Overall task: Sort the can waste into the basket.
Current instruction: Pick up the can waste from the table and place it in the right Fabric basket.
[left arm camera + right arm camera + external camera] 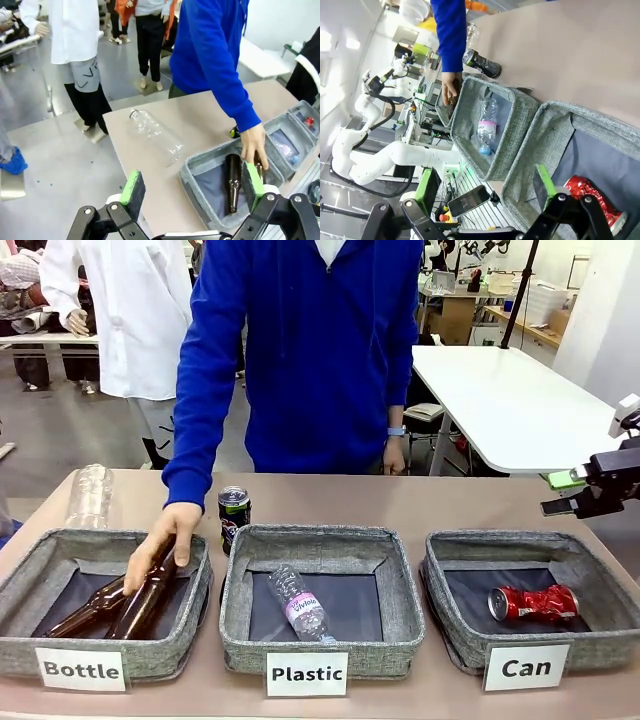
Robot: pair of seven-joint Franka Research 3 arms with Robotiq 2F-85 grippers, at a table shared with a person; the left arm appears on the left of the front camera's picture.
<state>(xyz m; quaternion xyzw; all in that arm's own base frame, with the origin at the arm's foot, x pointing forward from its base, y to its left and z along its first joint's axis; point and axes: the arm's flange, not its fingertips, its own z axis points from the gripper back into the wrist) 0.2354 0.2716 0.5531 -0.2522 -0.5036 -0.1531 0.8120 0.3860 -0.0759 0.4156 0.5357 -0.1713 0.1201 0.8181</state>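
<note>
**Sorting table with three labelled baskets.** Three rectangular baskets of grey woven fabric with dark lining stand in a row on the tan table (400, 502), each with a white label. The Can basket (462, 638), at the robot's right, holds the red can (533, 603). It is crushed and creased and lies on its side on the lining. The dark can (234, 515) is intact and cylindrical, with a green band and silver top. It stands upright on the table just behind the gap between the Bottle basket (22, 585) and the Plastic basket (240, 612), outside all three.

A small plastic bottle (298, 605) with a pink label lies in the Plastic basket. A larger clear bottle (90, 495) lies on the table behind the Bottle basket. A person (320, 350) in blue reaches down, hand (165, 540) on one of the two glossy brown bottles (140, 602) in the Bottle basket.

The right gripper (556, 493) hangs in the air above the table's right end, behind the Can basket, fingers spread with nothing between them. The left gripper (192, 186) hovers high near the table's left end, green pads apart and empty.

Behind are a grey floor (90, 430), a white table (500, 400) and mannequins standing.
</note>
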